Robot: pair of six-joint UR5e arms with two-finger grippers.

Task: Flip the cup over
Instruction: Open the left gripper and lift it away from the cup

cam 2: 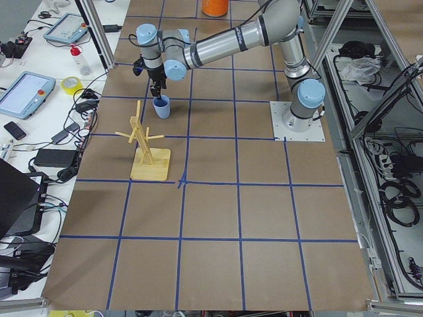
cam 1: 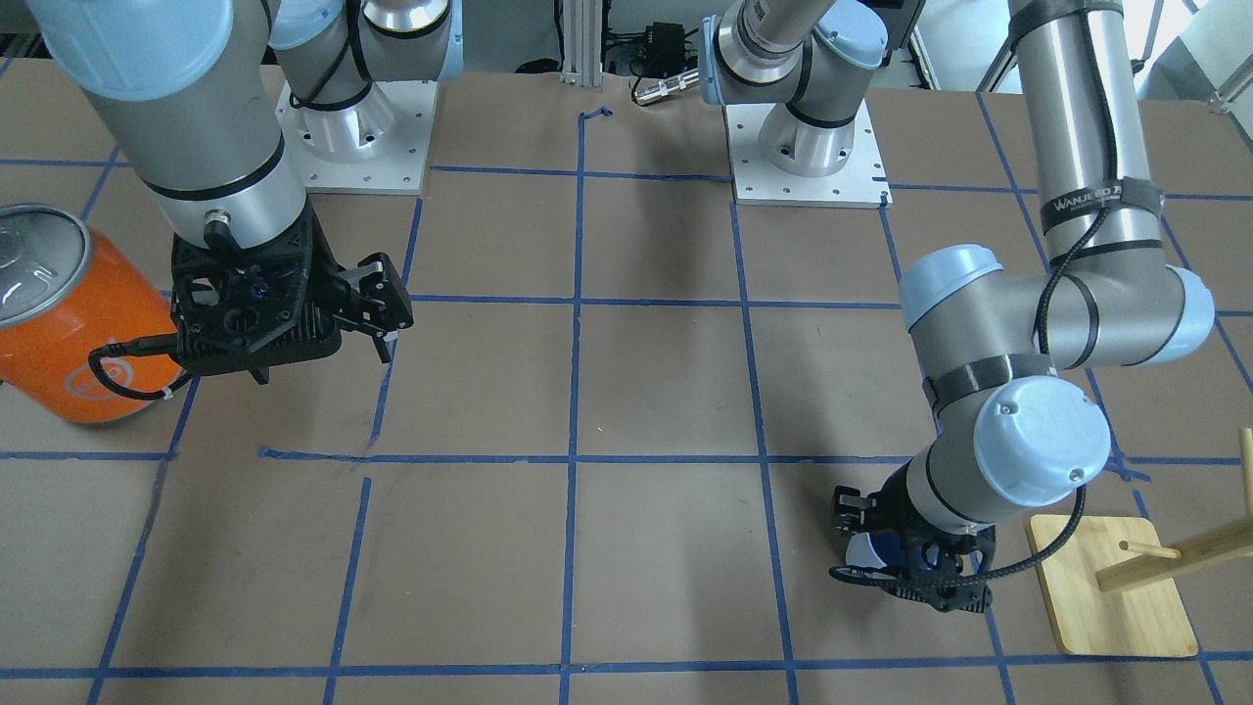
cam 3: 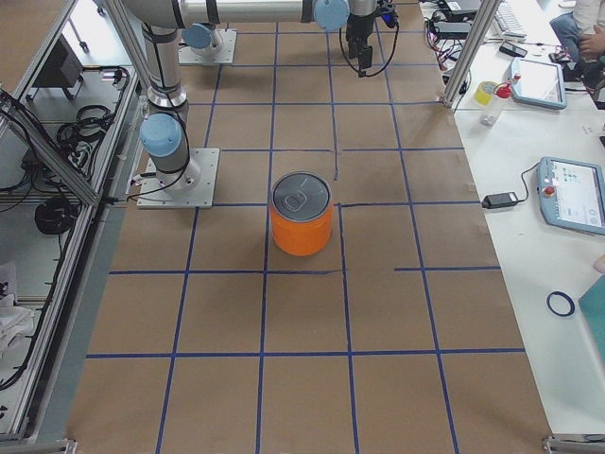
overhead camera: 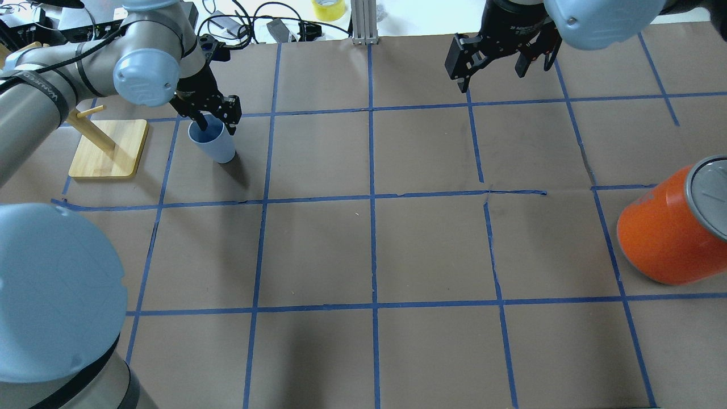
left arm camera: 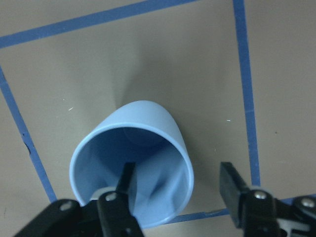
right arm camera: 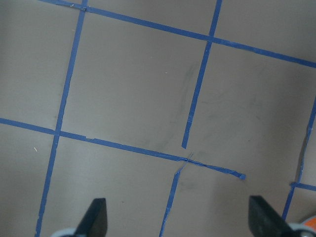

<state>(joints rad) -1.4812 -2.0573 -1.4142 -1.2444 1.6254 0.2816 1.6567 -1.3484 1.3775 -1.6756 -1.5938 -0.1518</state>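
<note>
The pale blue cup (overhead camera: 213, 142) stands rim up on the table at the far left; it also shows in the left wrist view (left arm camera: 148, 153) and the exterior left view (cam 2: 162, 107). My left gripper (overhead camera: 216, 122) is open and straddles the cup's rim. In the left wrist view one finger (left arm camera: 126, 185) is inside the cup and the other (left arm camera: 232, 185) is outside, with a gap to the wall. My right gripper (overhead camera: 493, 71) is open and empty above the far right of the table, its fingertips (right arm camera: 96, 217) wide apart.
A big orange can (overhead camera: 670, 233) with a silver lid stands at the right edge. A wooden peg stand (overhead camera: 108, 149) sits just left of the cup. Blue tape lines grid the brown table.
</note>
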